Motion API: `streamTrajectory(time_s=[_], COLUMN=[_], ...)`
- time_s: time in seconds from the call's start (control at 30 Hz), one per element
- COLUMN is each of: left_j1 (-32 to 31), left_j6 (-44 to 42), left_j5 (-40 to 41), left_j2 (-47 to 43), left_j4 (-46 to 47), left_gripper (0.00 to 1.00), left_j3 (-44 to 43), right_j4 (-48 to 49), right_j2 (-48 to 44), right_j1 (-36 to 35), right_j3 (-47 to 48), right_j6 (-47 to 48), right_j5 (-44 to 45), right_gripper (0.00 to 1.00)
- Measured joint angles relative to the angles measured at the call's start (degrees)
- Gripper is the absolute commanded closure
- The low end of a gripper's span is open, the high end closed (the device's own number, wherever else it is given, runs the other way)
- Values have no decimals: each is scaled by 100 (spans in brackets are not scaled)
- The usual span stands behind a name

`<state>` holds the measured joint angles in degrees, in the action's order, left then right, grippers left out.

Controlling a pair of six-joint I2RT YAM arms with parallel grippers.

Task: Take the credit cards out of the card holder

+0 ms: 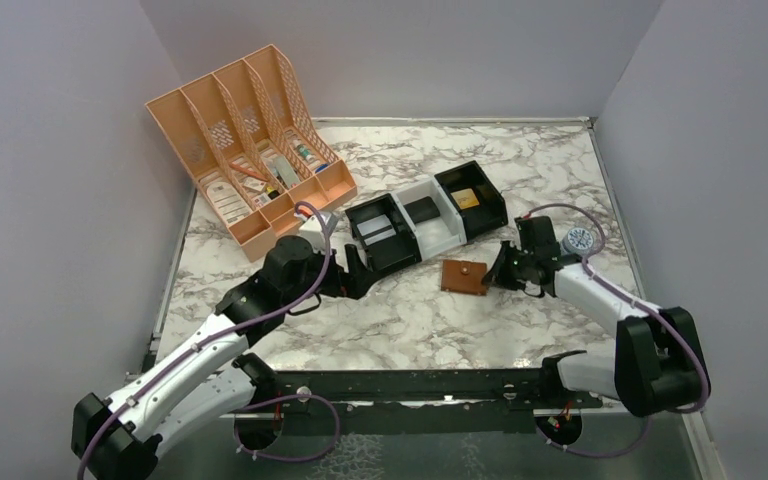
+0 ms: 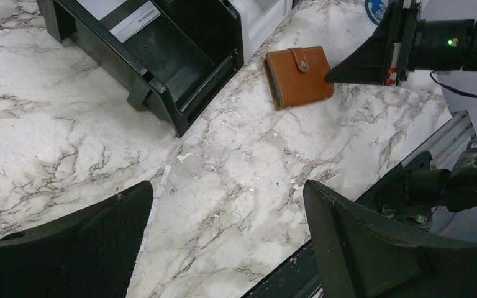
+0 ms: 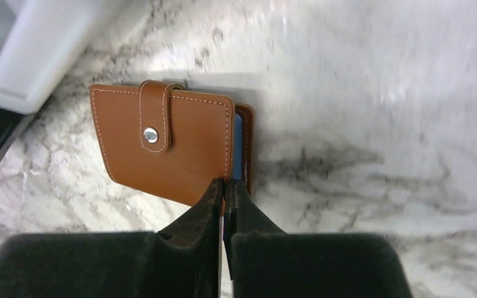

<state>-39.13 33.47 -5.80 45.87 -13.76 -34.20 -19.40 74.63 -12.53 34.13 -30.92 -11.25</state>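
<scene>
The card holder is a brown leather wallet lying shut on the marble table, its snap tab fastened; it also shows in the left wrist view and the right wrist view. A thin blue strip shows at its open edge; the credit cards themselves are hidden inside. My right gripper is shut, and in the right wrist view its tips sit against that open edge. My left gripper is open and empty above bare table, left of the wallet.
A row of black and white plastic trays stands just behind the wallet and the left gripper. An orange file organizer is at the back left. A small round blue-white object lies by the right arm. Walls enclose three sides.
</scene>
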Motion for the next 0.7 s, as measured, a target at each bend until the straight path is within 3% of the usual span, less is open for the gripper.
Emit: streamTrajectory(time_s=[0.27, 0.47, 0.6, 0.7], left_j1=[0, 0, 0, 0], left_j6=[-15, 96, 138, 133], left_j5=[92, 109, 151, 179], left_j2=[-883, -1558, -1587, -1561], left_j4=[-544, -737, -815, -824], left_gripper=[6, 6, 6, 5], left_j3=[81, 302, 402, 402], right_j4=[-492, -1067, -1314, -1766], right_j2=[-2022, -3187, -3379, -3467], right_j1=[-39, -52, -52, -52], right_j3=[-1023, -1287, -1283, -1038], right_j6=[-817, -1200, -1220, -1115], right_j5=[-234, -522, -1093, -1215], right_gripper=[98, 92, 80, 59])
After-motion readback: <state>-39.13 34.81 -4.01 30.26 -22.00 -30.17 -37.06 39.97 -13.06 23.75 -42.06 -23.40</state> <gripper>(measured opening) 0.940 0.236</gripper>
